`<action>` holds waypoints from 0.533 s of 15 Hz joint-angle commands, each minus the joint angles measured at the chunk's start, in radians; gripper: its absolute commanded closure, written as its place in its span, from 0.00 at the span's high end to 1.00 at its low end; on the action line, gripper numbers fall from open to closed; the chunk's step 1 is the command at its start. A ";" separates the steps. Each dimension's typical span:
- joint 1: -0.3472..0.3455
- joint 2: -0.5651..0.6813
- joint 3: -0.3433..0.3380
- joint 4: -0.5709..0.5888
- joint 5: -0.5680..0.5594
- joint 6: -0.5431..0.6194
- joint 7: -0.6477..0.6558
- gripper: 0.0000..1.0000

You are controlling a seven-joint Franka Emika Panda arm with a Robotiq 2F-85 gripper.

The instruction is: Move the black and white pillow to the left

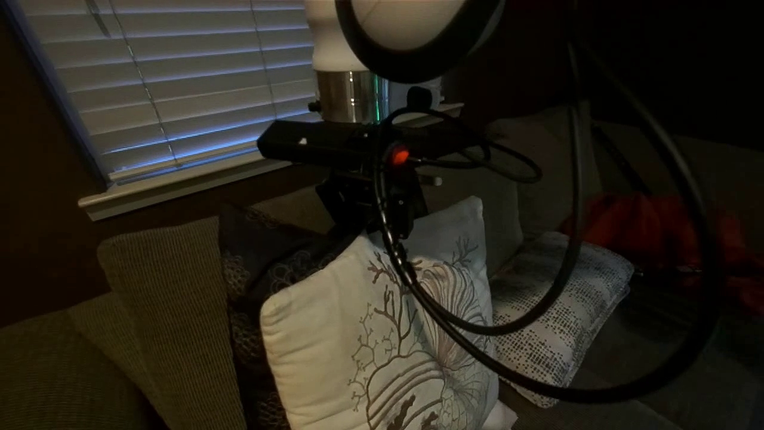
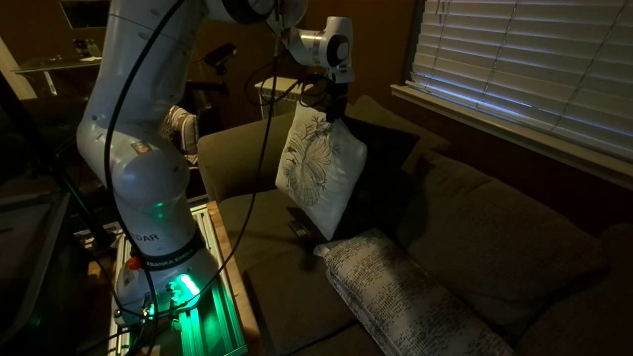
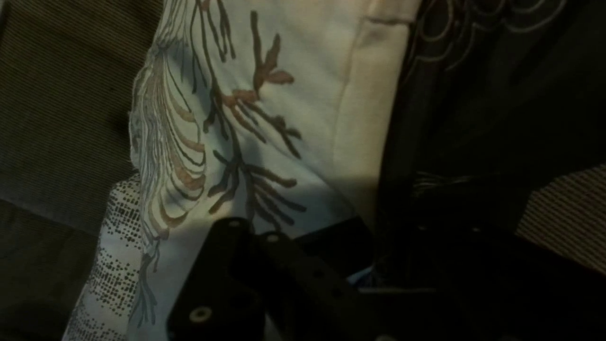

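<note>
1. Black and white pillow (image 2: pixel 311 173): squarish, white ground, dark and brownish coral-branch and shell motif.
2. State: pinched at its upper edge by the gripper (image 2: pixel 335 118).
3. Pose: upright, tilted, one corner lowest.
4. Placement: before the dark pillow (image 1: pixel 253 280), near the dotted pillow (image 2: pixel 405 296).

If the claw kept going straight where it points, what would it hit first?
The branch-patterned white pillow, most likely: the gripper points down at its top edge and seems to pinch it.

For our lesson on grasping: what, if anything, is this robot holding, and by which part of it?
The jaws appear to pinch the white coral-patterned pillow by its top edge, between its two upper corners.
</note>
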 commanded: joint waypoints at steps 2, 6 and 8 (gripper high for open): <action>0.029 0.061 -0.027 0.156 0.013 -0.097 0.014 0.00; 0.040 0.136 -0.039 0.250 0.014 -0.148 0.018 0.00; 0.044 0.175 -0.044 0.297 0.017 -0.178 0.016 0.00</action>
